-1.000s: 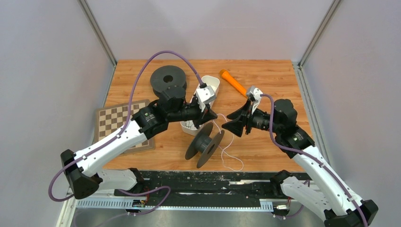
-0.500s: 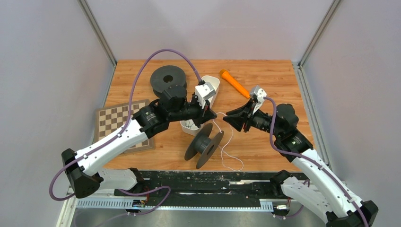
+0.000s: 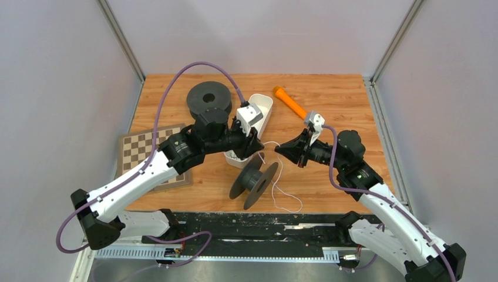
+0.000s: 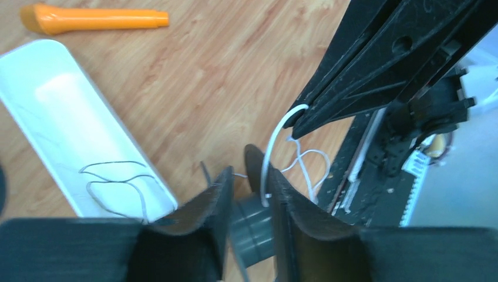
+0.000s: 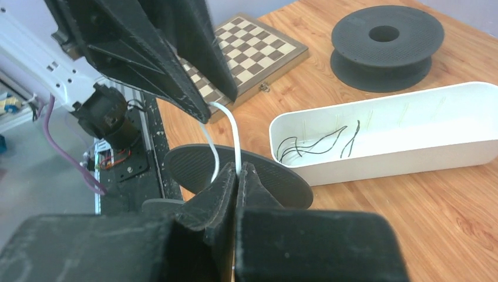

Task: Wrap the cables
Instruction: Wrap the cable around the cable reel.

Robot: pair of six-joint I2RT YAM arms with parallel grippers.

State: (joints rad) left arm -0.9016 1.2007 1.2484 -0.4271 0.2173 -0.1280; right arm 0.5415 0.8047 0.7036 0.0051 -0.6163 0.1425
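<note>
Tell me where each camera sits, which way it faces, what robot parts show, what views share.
Top external: above and behind the robot, looking down on the wooden table; left arm with left gripper, right arm with right gripper.
Left wrist: on the left arm, facing the right gripper and thin white cable; own fingers below.
Right wrist: on the right arm, facing the left gripper; own fingers pinch the cable.
Shared: all show the cable and white oblong plastic tray.

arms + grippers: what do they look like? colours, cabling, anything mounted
Left arm and right arm: white links, black joints and bases, with a thick purple hose running along each. The left gripper and right gripper are black, each with two tapered matte fingers. A white camera block sits on each wrist.
</note>
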